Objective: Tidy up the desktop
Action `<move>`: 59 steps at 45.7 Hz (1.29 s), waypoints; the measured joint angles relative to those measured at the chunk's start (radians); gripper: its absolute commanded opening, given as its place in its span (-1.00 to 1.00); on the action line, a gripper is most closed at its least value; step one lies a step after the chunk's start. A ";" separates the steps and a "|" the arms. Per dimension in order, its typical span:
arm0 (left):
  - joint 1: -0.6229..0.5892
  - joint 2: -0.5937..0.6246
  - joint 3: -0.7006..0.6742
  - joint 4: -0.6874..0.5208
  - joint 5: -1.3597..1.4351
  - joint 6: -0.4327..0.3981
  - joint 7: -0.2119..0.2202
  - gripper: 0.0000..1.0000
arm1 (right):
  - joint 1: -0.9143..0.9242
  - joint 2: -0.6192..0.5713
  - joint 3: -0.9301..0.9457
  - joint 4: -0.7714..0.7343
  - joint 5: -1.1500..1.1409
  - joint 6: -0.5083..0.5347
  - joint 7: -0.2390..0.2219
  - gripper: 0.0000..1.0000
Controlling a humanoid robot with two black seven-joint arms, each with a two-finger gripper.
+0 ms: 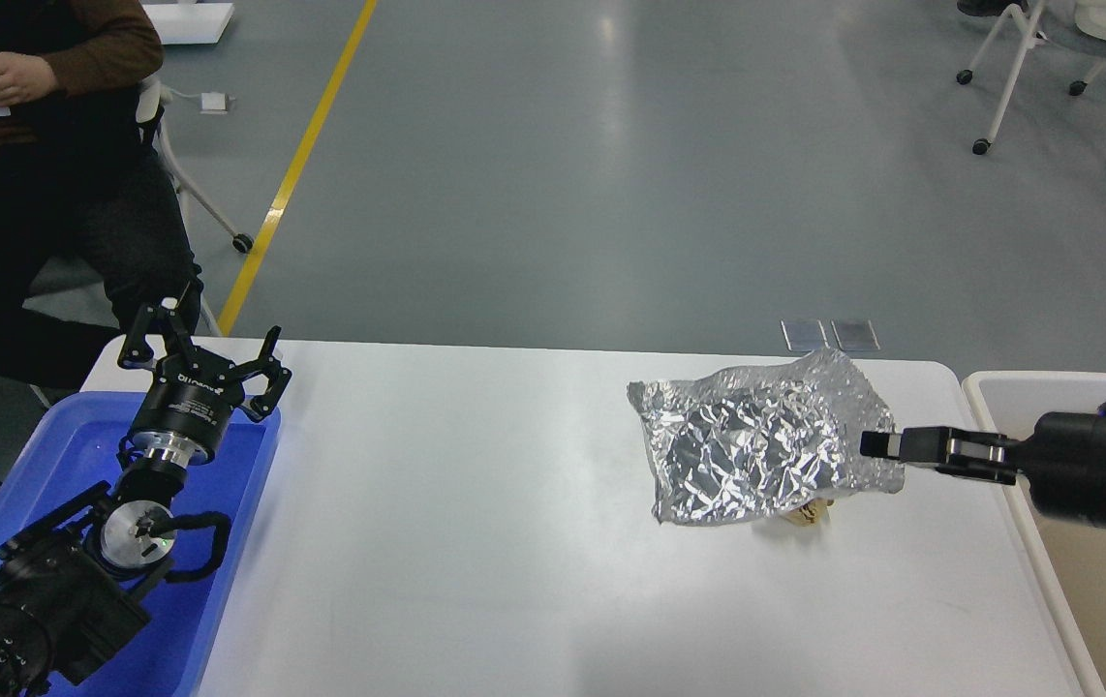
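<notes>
The white desktop (476,542) fills the lower middle of the head view. My right gripper (877,446) is shut on the right edge of a crumpled silver foil bag (756,450) and holds it lifted above the desktop's right part. A crumpled brown paper ball (810,516) lies on the desktop under the bag, mostly hidden by it. My left gripper (204,353) is open and empty above the far end of the blue tray (69,455) at the left.
A beige bin with a white rim (1008,426) stands against the desktop's right edge. A seated person (40,145) holding a coloured cube is beyond the far left corner. Chairs on castors (1047,77) stand far right on the grey floor.
</notes>
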 measured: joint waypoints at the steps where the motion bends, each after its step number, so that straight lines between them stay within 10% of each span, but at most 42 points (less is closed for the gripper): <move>1: 0.000 0.000 0.000 0.000 0.000 0.000 0.000 1.00 | 0.006 -0.005 0.000 -0.013 0.022 0.006 -0.001 -1.00; 22: 0.000 0.000 0.000 0.000 0.000 0.000 0.000 1.00 | -0.039 0.016 -0.031 -0.449 0.425 0.033 -0.001 -1.00; 59: 0.001 0.000 0.000 0.000 0.000 0.001 0.000 1.00 | -0.248 0.504 -0.027 -1.491 0.949 -0.067 -0.094 -1.00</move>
